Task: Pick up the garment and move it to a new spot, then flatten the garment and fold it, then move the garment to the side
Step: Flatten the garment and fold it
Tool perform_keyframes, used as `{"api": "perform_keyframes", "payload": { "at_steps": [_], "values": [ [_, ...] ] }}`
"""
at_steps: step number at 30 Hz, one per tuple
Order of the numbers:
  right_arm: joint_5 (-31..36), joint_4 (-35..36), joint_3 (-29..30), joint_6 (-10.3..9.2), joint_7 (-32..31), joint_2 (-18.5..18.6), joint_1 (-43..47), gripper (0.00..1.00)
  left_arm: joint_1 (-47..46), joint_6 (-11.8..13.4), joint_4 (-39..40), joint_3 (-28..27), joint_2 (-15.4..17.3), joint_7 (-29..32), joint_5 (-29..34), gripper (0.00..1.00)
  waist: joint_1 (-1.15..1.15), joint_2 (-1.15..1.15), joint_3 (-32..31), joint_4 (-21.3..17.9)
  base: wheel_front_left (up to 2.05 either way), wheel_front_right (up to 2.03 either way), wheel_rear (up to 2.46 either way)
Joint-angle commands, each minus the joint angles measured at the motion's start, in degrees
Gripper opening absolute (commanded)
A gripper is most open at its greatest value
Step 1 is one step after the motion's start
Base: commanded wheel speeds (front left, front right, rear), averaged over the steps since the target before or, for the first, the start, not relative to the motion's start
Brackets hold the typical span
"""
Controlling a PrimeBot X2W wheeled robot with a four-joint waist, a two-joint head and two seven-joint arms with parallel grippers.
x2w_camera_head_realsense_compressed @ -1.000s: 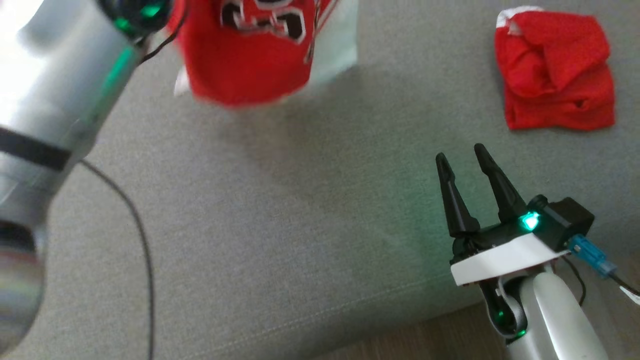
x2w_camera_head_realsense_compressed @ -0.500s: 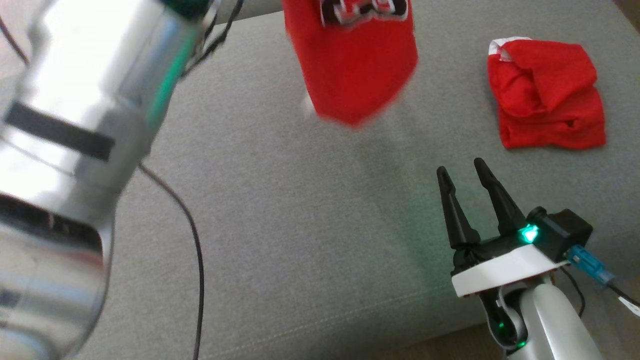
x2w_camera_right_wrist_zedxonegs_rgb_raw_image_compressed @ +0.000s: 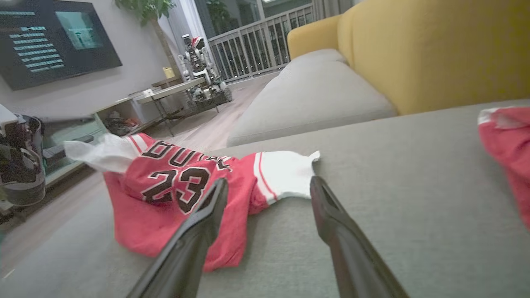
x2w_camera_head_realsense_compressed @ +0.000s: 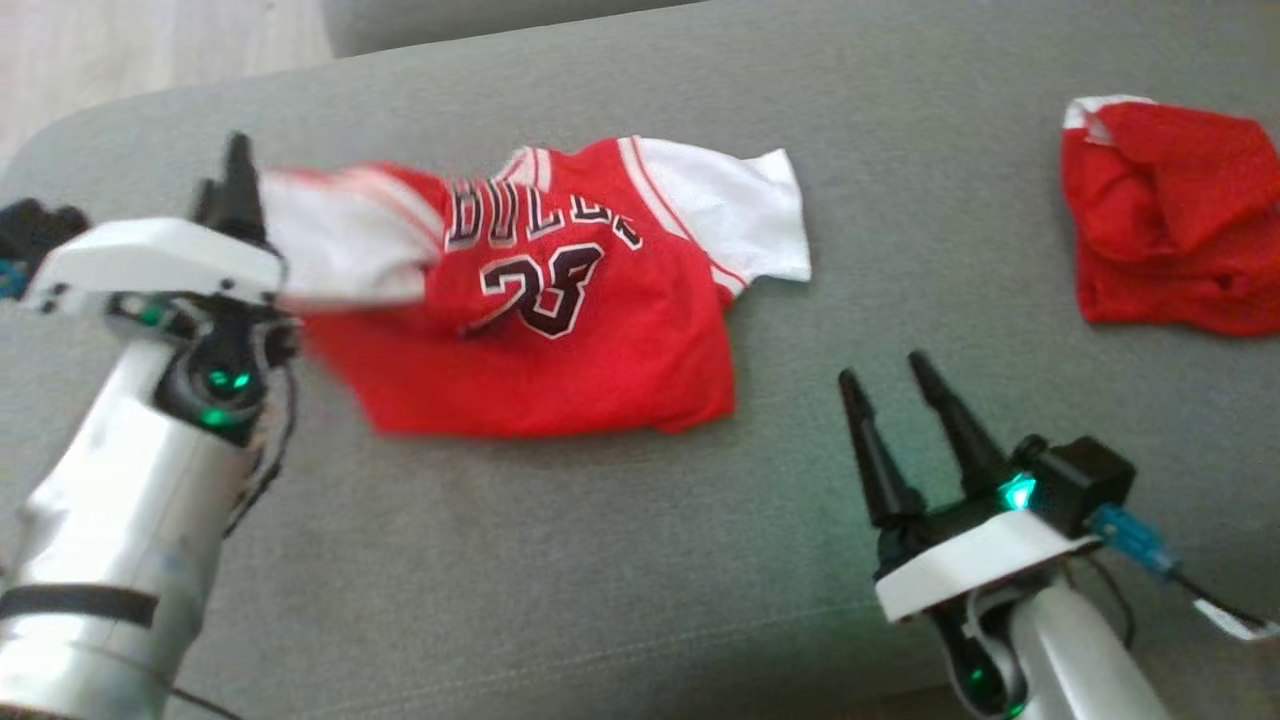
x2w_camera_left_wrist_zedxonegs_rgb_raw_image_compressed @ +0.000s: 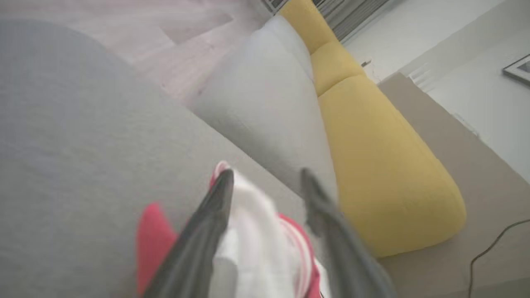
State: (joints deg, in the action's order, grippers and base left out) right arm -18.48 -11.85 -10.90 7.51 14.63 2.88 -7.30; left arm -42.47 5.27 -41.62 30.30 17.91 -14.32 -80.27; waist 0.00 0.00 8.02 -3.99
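Observation:
The garment is a red basketball jersey with white sleeves and a black number. It lies roughly spread on the grey cushion, rumpled at its left side. My left gripper stands at the jersey's left end, its fingers apart, with the blurred white sleeve loose between them. Below and to the right of the jersey my right gripper is open, apart from the cloth and holding nothing. In the right wrist view the jersey lies ahead and left of the right gripper.
A second crumpled red garment lies at the cushion's far right, also seen in the right wrist view. A yellow sofa back rises behind the cushion. Wooden floor shows beyond the cushion's upper left edge.
The head camera has shifted. The jersey hung in the air from my left gripper; now it lies on the cushion and the left fingers have opened. The right gripper has moved a little.

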Motion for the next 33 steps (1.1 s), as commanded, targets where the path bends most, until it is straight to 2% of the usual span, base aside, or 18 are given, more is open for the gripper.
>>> {"api": "perform_keyframes", "payload": {
  "at_steps": [1,5,9,14,15,19,20,21,22,25,27,29,33],
  "values": [
    [-1.5,0.1,-2.3,-0.02,0.4,0.0,-0.1,1.00,-1.5,-0.5,3.5,-4.3,2.4,-0.7,3.9,1.00,0.00,0.00,-0.2,1.3,0.00,0.00,0.00],
    [-6.1,-7.9,-6.3,-0.02,0.4,0.0,-2.6,1.00,9.2,0.1,14.1,-13.7,0.3,-0.7,19.8,1.00,0.00,0.00,-0.6,3.8,0.00,0.00,0.00],
    [-7.4,-18.6,-8.8,-0.02,0.4,0.0,-7.4,1.00,21.3,0.1,26.1,-19.6,-5.0,-0.7,33.1,1.00,0.00,0.00,-1.2,6.9,0.00,0.00,0.00],
    [-7.2,-29.8,-9.6,-0.02,0.4,0.0,-14.0,1.00,32.1,-1.5,36.8,-21.8,-11.1,-0.7,45.6,1.00,0.00,0.00,-1.6,10.6,0.00,0.00,0.00],
    [-7.2,-29.8,-9.6,-0.02,0.4,0.0,-14.0,1.00,32.1,-1.5,36.8,-21.8,-11.1,-0.7,45.6,1.00,0.00,0.00,-1.6,10.6,0.00,0.00,0.00],
    [-9.2,-36.1,-11.5,-0.02,0.4,0.0,-17.8,1.00,36.8,-3.3,40.7,-21.1,-13.6,-0.7,52.3,1.00,0.00,0.00,-1.7,13.1,0.00,0.00,0.00],
    [-10.1,-37.4,-12.4,-0.02,0.4,0.0,-18.4,0.84,37.7,-3.6,41.1,-20.9,-14.0,-0.7,53.3,1.00,0.00,0.00,-1.8,13.6,0.00,0.00,0.00],
    [-10.7,-38.6,-13.1,-0.02,0.4,0.0,-19.0,0.38,38.5,-3.8,41.4,-20.6,-14.3,-0.7,54.2,1.00,0.00,0.00,-1.9,14.0,0.00,0.00,0.00],
    [-10.8,-39.9,-13.6,-0.02,0.4,0.0,-19.6,0.00,39.1,-4.0,41.6,-20.3,-14.5,-0.7,55.3,1.00,0.00,0.00,-2.0,14.4,0.00,0.00,0.00],
    [-10.5,-43.4,-14.2,-0.02,0.4,0.0,-20.7,0.00,40.8,-4.3,42.3,-20.1,-14.8,-0.7,57.4,1.00,0.00,0.00,-2.1,14.6,0.00,0.00,0.00],
    [-8.1,-45.5,-12.8,-0.02,0.4,0.0,-22.0,0.00,41.7,-4.2,43.0,-20.4,-14.9,-0.7,58.7,1.00,0.00,0.00,-2.1,14.2,0.00,0.00,0.00],
    [-4.2,-46.6,-9.7,-0.02,0.4,0.5,-23.6,0.00,42.5,-4.2,43.5,-20.8,-15.0,-0.7,59.6,1.00,0.00,0.00,-2.3,13.6,0.00,0.00,0.00],
    [3.7,-45.6,-2.1,-0.02,0.4,4.0,-25.8,0.00,43.4,-4.0,44.3,-21.0,-15.0,-0.7,60.5,1.00,0.00,0.00,-3.0,12.6,0.00,0.00,0.00]
  ]
}}
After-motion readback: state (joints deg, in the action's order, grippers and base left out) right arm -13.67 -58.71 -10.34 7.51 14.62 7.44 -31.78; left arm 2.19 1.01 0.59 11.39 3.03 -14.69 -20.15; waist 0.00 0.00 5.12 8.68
